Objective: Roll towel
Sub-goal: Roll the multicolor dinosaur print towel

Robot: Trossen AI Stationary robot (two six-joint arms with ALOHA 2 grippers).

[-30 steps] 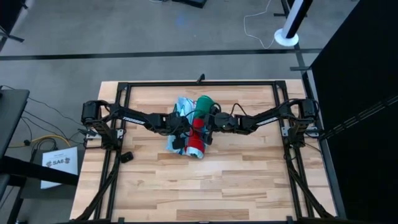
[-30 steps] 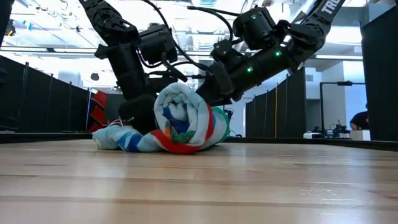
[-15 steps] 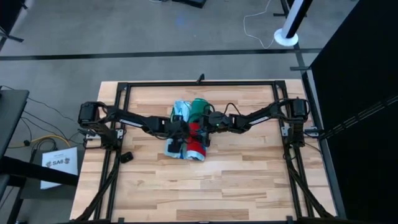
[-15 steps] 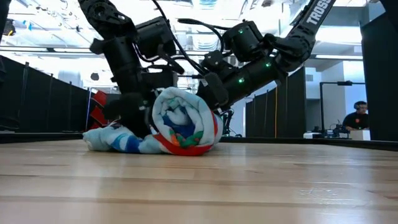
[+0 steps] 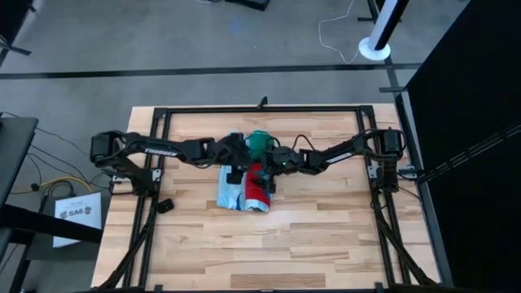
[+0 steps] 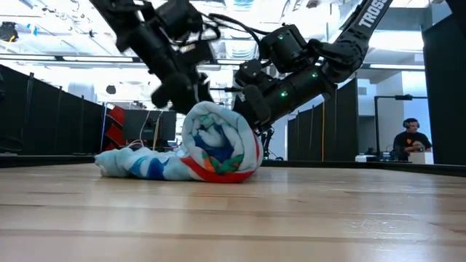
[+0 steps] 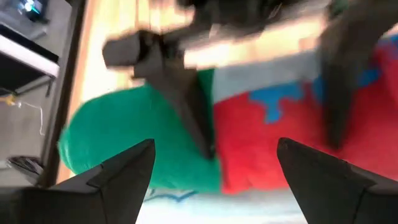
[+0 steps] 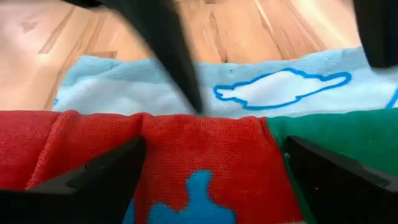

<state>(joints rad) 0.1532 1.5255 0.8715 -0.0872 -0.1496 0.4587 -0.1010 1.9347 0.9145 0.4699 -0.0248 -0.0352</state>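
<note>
The towel (image 5: 254, 175) lies mid-table, mostly wound into a thick roll (image 6: 218, 142) running from the far side toward the near side. Its far end is green and its near part red. A flat light-blue tail (image 6: 131, 164) is spread on the table to the roll's left. My right gripper (image 5: 264, 163) is open against the roll's right side. My left gripper (image 5: 238, 168) hangs open above the roll's left side, clear of the cloth (image 6: 175, 91). My right gripper lays its open fingers (image 7: 200, 134) on the roll's upper right side (image 8: 205, 143), about where green meets red. They slant down from the table's right, spread apart along the roll's length, with nothing pinched between them. The roll rests on the table.
A black frame (image 5: 260, 108) rims the wooden table, with the arm mounts at its left and right edges. Bare wood (image 5: 269, 244) stretches toward the near edge. A person (image 6: 411, 138) sits far off in the room beyond the table.
My left gripper has risen from table level beside the roll and now hangs above it. My right gripper has moved a little toward the table's left. The tail has settled flatter on the table.
</note>
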